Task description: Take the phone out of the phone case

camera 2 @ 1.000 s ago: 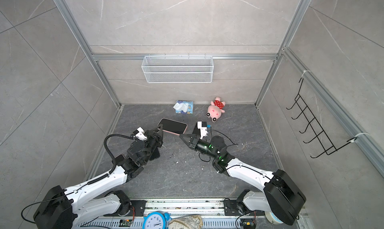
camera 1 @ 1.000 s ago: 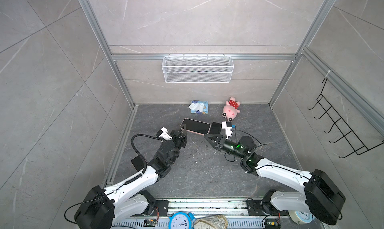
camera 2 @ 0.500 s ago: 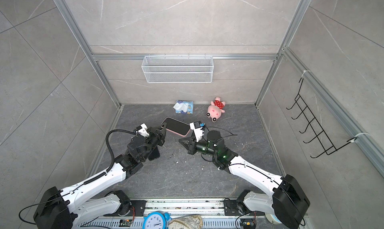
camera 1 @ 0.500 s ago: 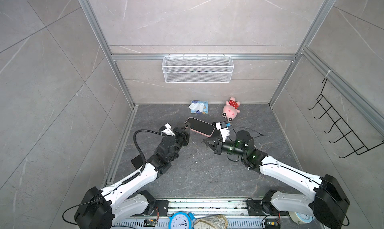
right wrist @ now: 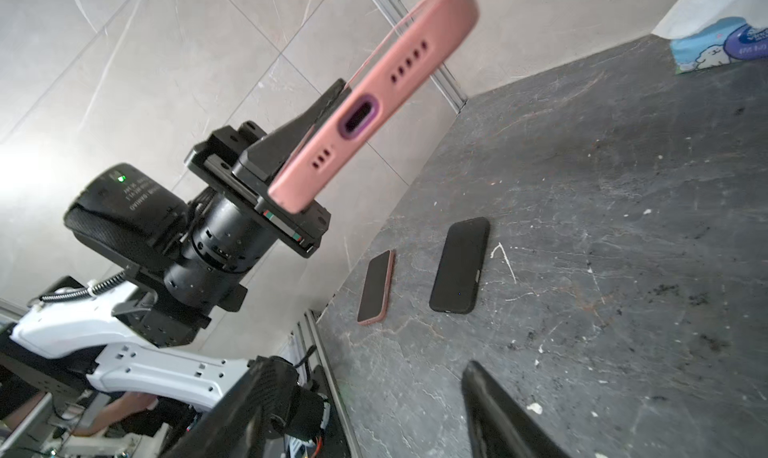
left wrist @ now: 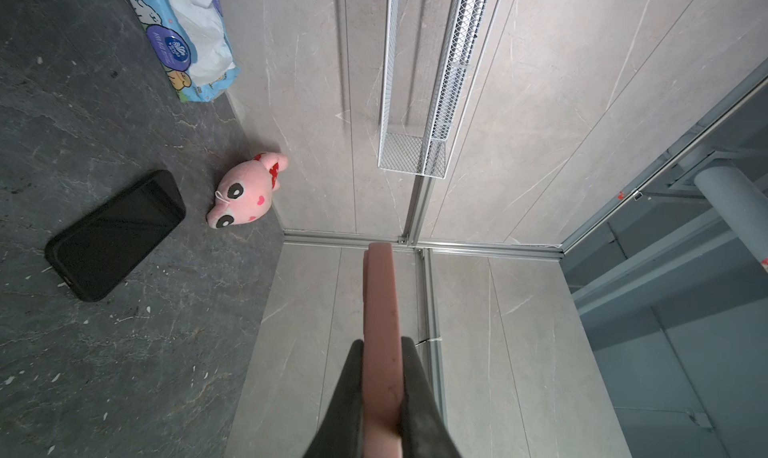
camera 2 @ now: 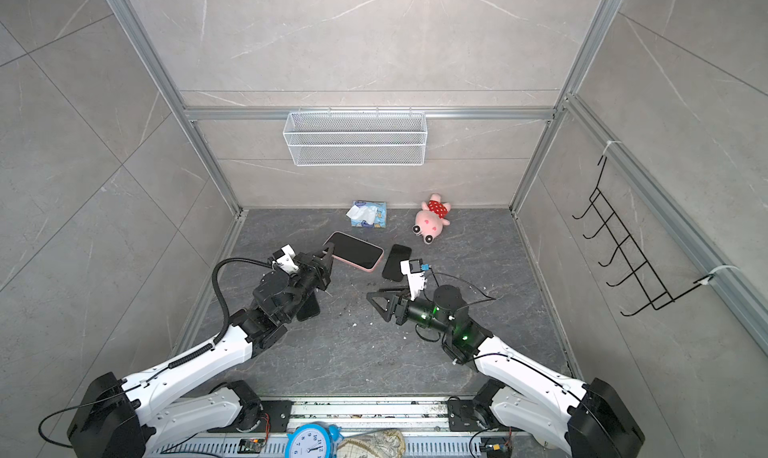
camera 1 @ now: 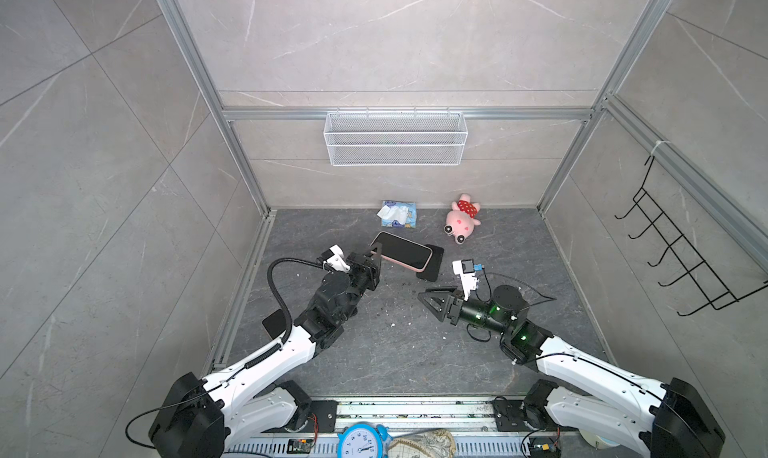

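The pink phone case is held off the floor with the phone in it, dark screen up. My left gripper is shut on the case's near-left end in both top views. The left wrist view shows the case edge-on, pinched between the fingers of the left gripper. My right gripper hangs open well above the floor, in front of the case and apart from it. In the right wrist view the case's port end is above the right gripper, with only floor between its fingers.
A black phone lies on the floor under the case's right end. A pink-edged phone and a second black phone lie below the left arm. A tissue pack and pink plush toy are by the back wall, under a wire basket.
My right gripper drew back from the case's right end toward the front and opened. The left gripper kept its hold and shifted the case slightly right.
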